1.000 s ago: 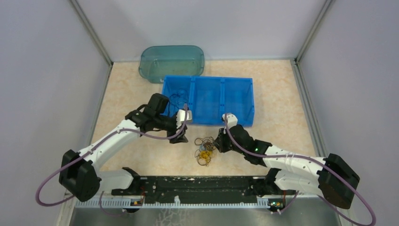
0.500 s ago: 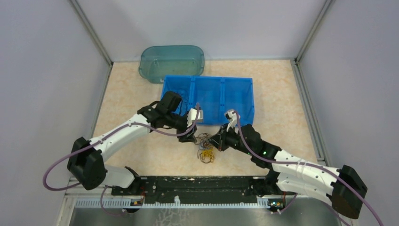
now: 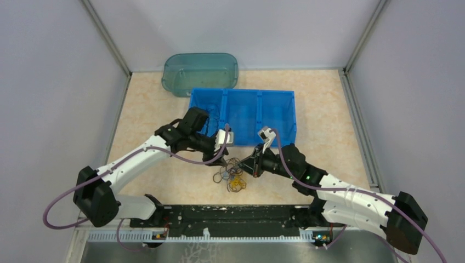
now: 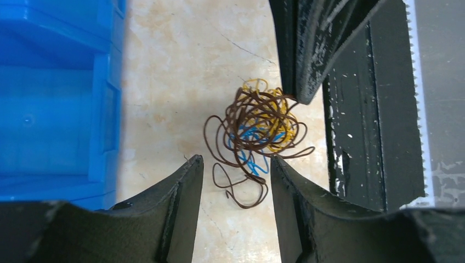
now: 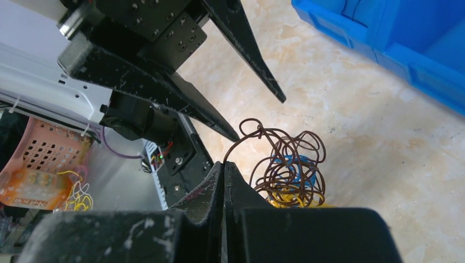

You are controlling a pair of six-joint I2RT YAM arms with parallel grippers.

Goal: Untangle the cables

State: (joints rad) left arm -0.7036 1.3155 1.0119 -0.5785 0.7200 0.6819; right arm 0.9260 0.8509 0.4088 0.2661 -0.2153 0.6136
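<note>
Two arms reaching inward, right gripper pinching cables

White-shelled twin arms, black at every joint, trailing purple cable.

The left arm and right arm share one build: smooth white link shells between chunky black joint housings, with a thick purple cable looping loosely along each. Both are bolted to a black base rail edged by a white toothed strip. A small white camera block sits at each wrist, and a green light glows on the right forearm. The left hand and right hand carry matte black, tapering fingers, scuffed with pale scratches and specks. The left hand's black mount is dotted with small round screws.
</note>
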